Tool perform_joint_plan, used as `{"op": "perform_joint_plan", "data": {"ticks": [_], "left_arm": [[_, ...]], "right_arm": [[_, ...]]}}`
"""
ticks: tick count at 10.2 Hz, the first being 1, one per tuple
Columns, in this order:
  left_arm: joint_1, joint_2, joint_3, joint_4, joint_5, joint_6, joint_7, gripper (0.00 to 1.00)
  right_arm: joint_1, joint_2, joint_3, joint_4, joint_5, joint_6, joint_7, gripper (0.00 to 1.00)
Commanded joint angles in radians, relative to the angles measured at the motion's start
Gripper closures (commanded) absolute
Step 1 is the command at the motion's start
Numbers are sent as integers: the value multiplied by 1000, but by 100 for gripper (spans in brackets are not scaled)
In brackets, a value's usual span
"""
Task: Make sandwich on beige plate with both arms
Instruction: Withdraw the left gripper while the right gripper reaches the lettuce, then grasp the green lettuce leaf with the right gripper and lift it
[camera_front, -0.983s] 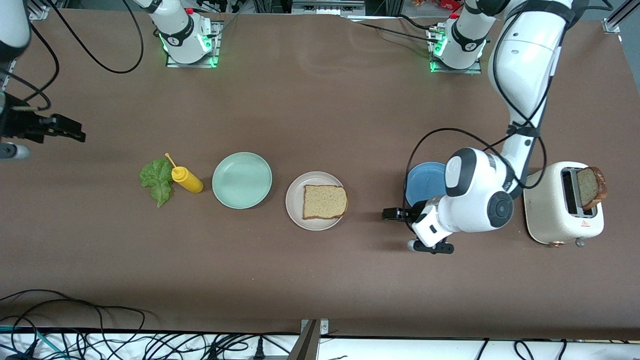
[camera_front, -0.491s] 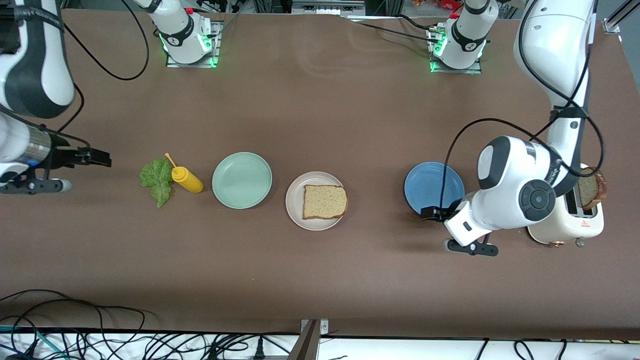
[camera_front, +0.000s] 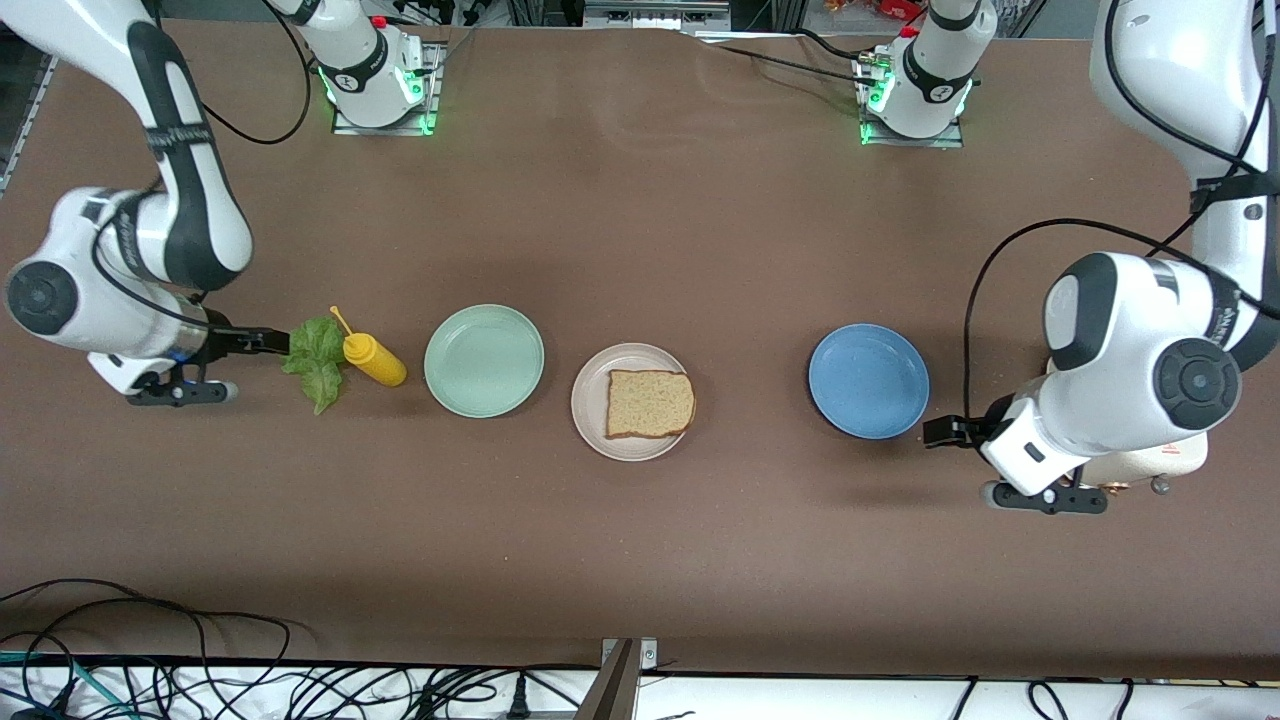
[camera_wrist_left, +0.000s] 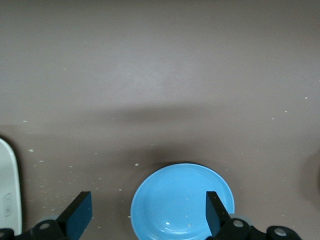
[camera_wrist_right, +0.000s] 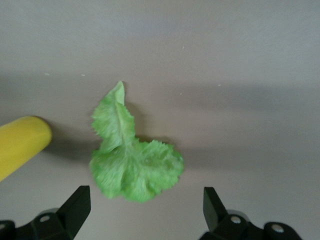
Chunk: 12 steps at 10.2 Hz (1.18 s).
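Bread slice (camera_front: 649, 403) shows only in front view — wrist views miss it.

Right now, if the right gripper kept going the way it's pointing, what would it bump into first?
Probably the lettuce leaf: the open right gripper points straight at it, with the yellow bottle just past it. Its height above the table is unclear.

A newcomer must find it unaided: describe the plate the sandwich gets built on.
Three round plates sit in a row across the brown table. The beige plate is the middle one, between the mint green plate and the blue plate. It alone is pale off-white and carries a bread slice.
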Motion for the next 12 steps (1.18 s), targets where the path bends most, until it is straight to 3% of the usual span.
{"op": "perform_joint_plan", "data": {"ticks": [1,3,5,7,9,11,12], "left_arm": [[19,-37,-6,-1,38,-22,-4,0],[23,-57,8,-1,38,-23,-4,0],[37,-57,8,-3,37,-29,-4,0],[43,-57,8,-6,24,-46,-10,0],[56,-59,5,0,37,-81,-10,0],[66,-58,8,2,34,-81,-3,0],[71,-54,6,0,32,-81,-1,0]], "right_arm": [[3,79,4,9,19,42,6,0],[6,127,7,11,80,47,6,0],[12,156,14,20,89,50,6,11],[12,175,15,28,88,51,6,41],[9,179,15,34,88,50,3,79],[12,179,15,35,88,45,8,100],[11,179,15,35,88,45,6,100]]}}
